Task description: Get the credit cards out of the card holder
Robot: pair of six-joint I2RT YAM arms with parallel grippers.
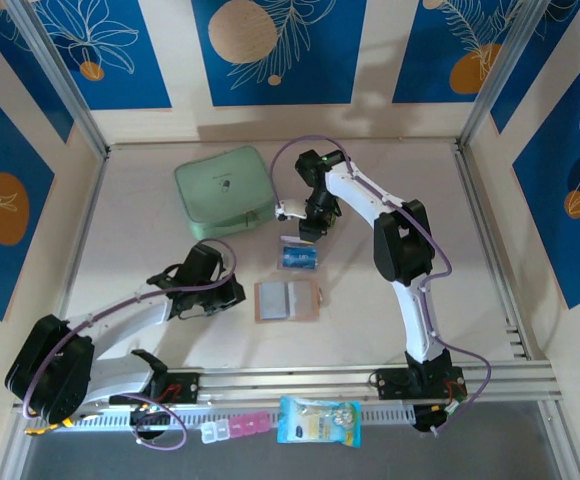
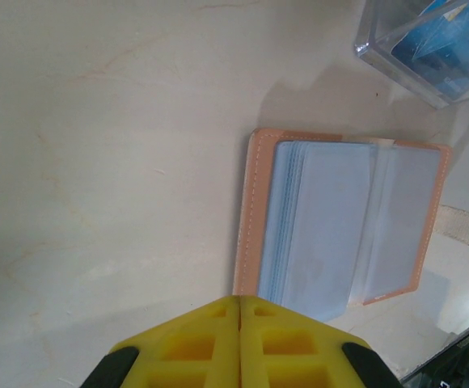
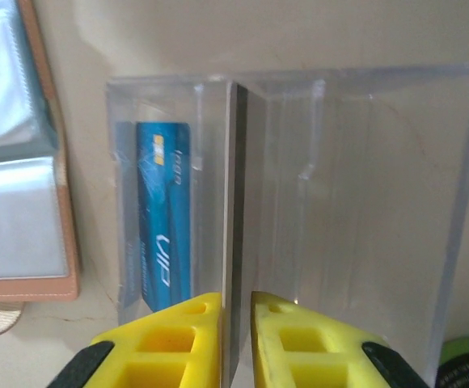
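In the top external view the card holder (image 1: 287, 300) is seen lying open toward the middle of the table's (image 1: 140, 240) near edge, with the clear box (image 1: 297, 257) just behind it under the right gripper (image 1: 308, 228). In the left wrist view the left gripper (image 2: 240, 339) is closed on nothing, just short of the holder, whose pockets look emptied. In the right wrist view the right gripper (image 3: 236, 323) is part open around the black card (image 3: 236, 202), edge-on in the box beside the light blue card (image 3: 163, 210); a straight lift is called for next.

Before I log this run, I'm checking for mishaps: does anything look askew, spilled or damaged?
Nothing stands out. The card holder lies open and flat, and the blue card stands tidily inside the clear box.
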